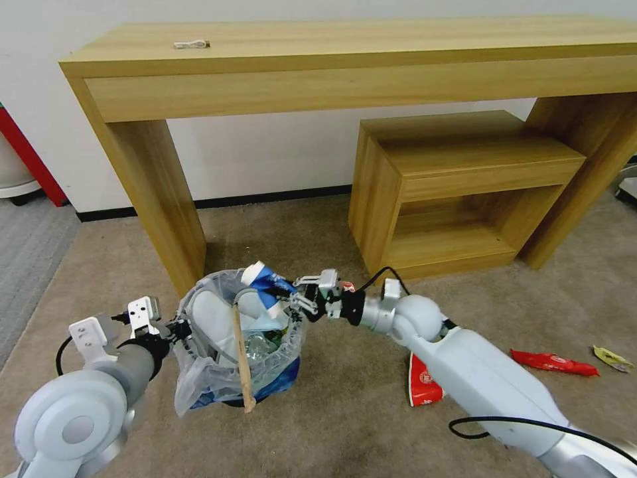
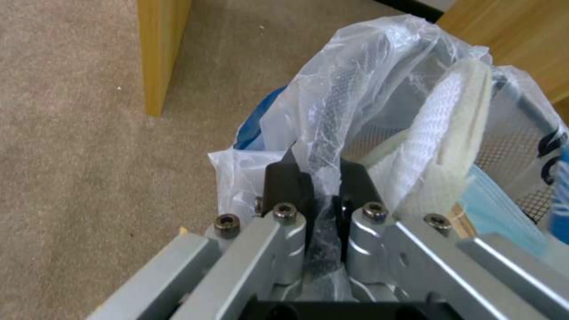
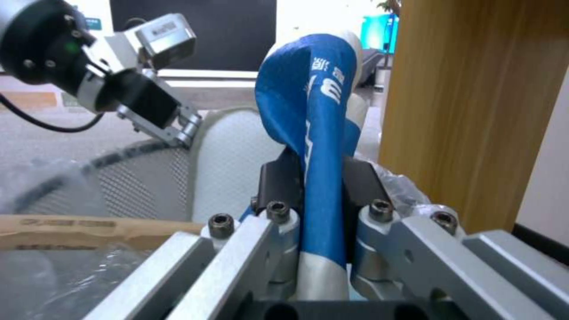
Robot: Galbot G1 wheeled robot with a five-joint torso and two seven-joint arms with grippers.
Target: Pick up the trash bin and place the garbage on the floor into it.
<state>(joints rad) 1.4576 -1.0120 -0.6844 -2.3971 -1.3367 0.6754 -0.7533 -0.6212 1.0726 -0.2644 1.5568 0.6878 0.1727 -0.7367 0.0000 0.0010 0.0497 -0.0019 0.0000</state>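
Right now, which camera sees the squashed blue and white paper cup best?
The right wrist view: the squashed blue and white paper cup stands pinched in the right gripper. The head view shows it small, above the bin.

Blue/white cup (image 3: 320, 146), red wrapper (image 1: 554, 362).

The bin (image 1: 242, 345) stands on carpet before the desk leg (image 1: 162, 199). Wrappers (image 1: 554, 362) lie right, a shelf (image 1: 458, 192) behind them
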